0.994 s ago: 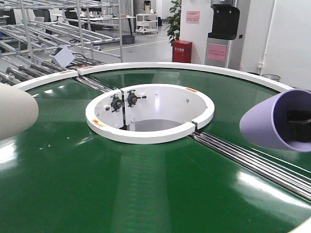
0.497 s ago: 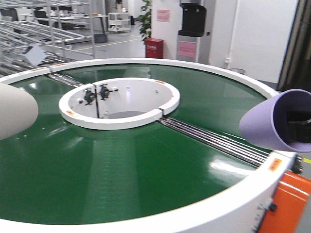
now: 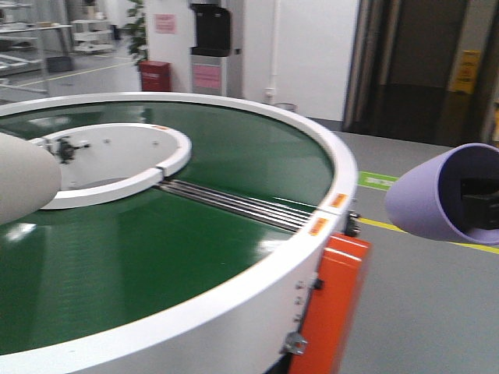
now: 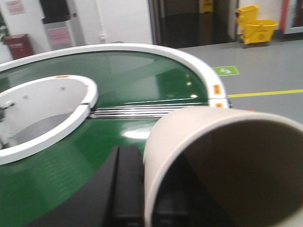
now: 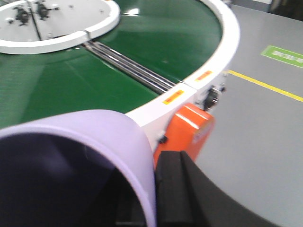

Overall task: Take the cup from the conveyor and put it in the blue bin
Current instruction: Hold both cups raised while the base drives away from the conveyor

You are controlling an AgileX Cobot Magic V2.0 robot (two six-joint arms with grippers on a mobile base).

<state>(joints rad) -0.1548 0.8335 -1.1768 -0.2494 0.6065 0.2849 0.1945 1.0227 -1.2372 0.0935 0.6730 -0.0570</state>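
My left gripper [image 4: 147, 189] is shut on the wall of a cream cup [image 4: 189, 137], one finger [image 4: 128, 184] outside and one inside. The same cup [image 3: 23, 175] pokes in at the left edge of the front view, over the conveyor [image 3: 234, 156]. My right gripper [image 5: 152, 194] is shut on the rim of a purple cup [image 5: 94, 132], which hangs on its side beyond the belt's white rim over the grey floor [image 3: 425, 195]. The green belt and round white opening lie to the left [image 4: 132, 80] [image 5: 156, 38]. The blue bin is out of view.
An orange housing [image 3: 331, 304] juts from the conveyor's outer wall. A yellow line [image 3: 374, 224] and a green mark cross the floor. A yellow mop bucket [image 4: 258, 28], a water dispenser [image 3: 209, 47] and a red box [image 3: 154, 75] stand by the far wall.
The front view has swung right: the conveyor slid left in the picture, and its outer rim, the orange housing and the floor came into view. Both cups stay gripped.
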